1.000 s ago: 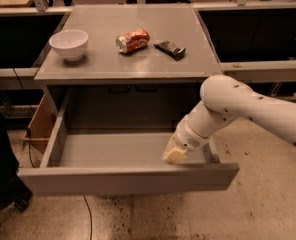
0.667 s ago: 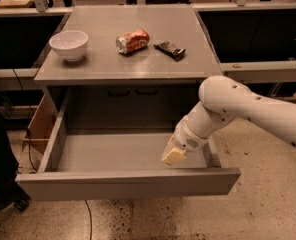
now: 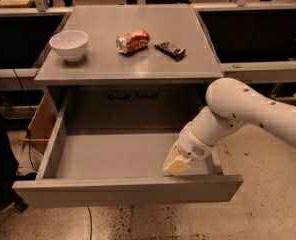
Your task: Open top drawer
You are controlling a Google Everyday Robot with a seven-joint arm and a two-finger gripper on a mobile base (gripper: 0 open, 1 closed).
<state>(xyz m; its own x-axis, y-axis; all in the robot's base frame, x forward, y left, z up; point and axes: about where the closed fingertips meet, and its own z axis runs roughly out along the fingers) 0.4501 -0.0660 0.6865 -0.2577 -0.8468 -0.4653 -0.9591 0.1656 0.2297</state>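
1 boxy grey top drawer (image 3: 113,156) open; cream gripper (image 3: 177,165) inside, front-right corner.

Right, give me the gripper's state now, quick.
Gripper: open or closed cannot be told. It sits inside the pulled-out top drawer, just behind the front panel near its right end.
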